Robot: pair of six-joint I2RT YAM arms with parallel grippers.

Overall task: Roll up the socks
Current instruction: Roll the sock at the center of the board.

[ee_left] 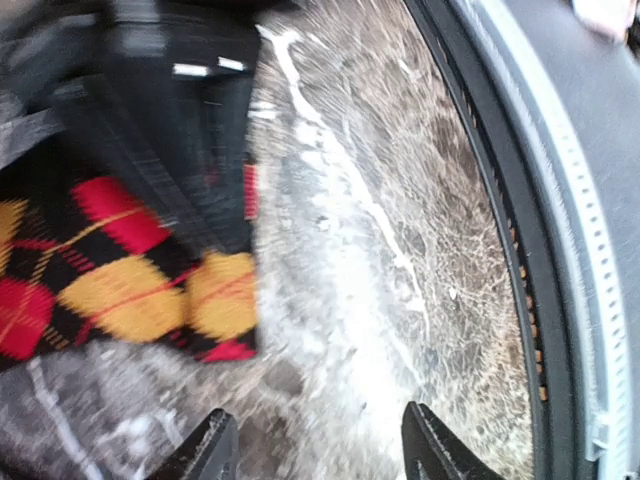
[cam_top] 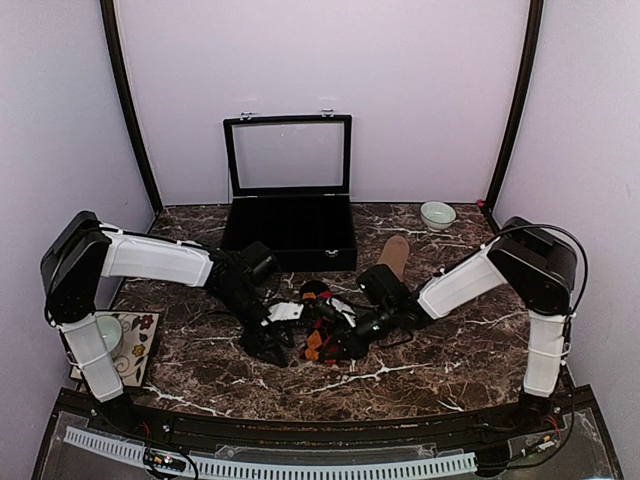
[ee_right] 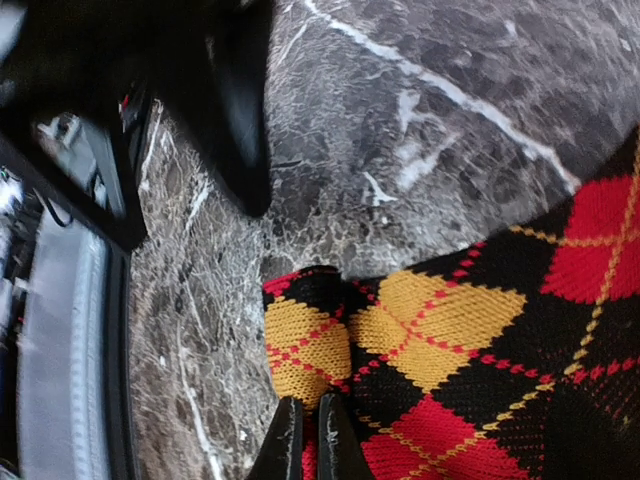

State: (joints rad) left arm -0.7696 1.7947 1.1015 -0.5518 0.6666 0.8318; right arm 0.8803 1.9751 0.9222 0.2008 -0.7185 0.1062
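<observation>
**Both arms meet over the argyle sock at mid-worktop**

Top external: the argyle sock (cam_top: 314,346) lies bunched at the middle of the marble worktop (cam_top: 450,365), with both arms reaching inward over it. The left end effector (cam_top: 268,345) sits at the sock's left side. The right end effector (cam_top: 335,338) is down on the sock's right part. Behind the sock stands a black case (cam_top: 290,235) with its glass lid raised. A brown flat item (cam_top: 393,255) lies just right of the case, and a small bowl (cam_top: 437,215) sits near the far right corner. A bowl (cam_top: 108,333) rests on a flowered mat at the left edge. Bare marble runs from the sock to the near edge and out to the right.

Left wrist: the left end effector (ee_left: 315,450) is spread wide, with only marble between its fingers (ee_left: 210,450). The argyle sock (ee_left: 120,285) lies ahead and to the left, apart from both tips, under a blurred dark body. The worktop (ee_left: 350,200) is free up to the near-edge rail (ee_left: 570,250).

Right wrist: the right end effector (ee_right: 310,445) is pinched narrow, with sock fabric in the slit between its fingers (ee_right: 283,440). The argyle sock (ee_right: 450,330) fills the lower right, its yellow-and-red end pointing left. Beyond that end the worktop (ee_right: 420,110) is uncovered.
</observation>
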